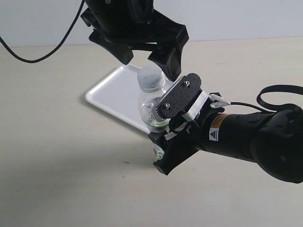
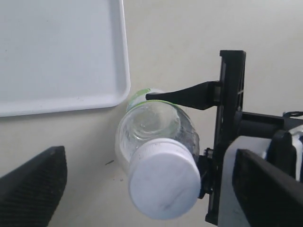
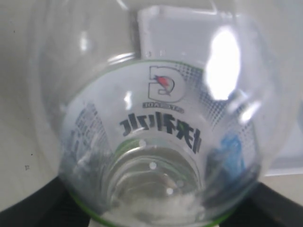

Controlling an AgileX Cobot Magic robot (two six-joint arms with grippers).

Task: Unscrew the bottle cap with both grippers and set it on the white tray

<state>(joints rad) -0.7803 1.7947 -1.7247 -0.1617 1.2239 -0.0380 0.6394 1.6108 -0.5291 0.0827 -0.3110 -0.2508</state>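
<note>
White ribbed bottle cap (image 1: 150,78) on the neck, straddled by the wide-open left pincer (image 1: 149,65).
Clear bottle (image 1: 150,106) clamped round its body in the right pincer (image 1: 161,135), long axis near upright, cap end toward 12 o'clock, straight under the left pincer, the nearer one; likely next, lowering and closing on the ribs. White tray (image 1: 111,92) on the counter (image 1: 57,156) at 10 o'clock of the bottle.

A lab-style test bench: bare beige tabletop (image 1: 57,179), plain white wall (image 1: 236,19), loose black cable (image 1: 35,61).
</note>
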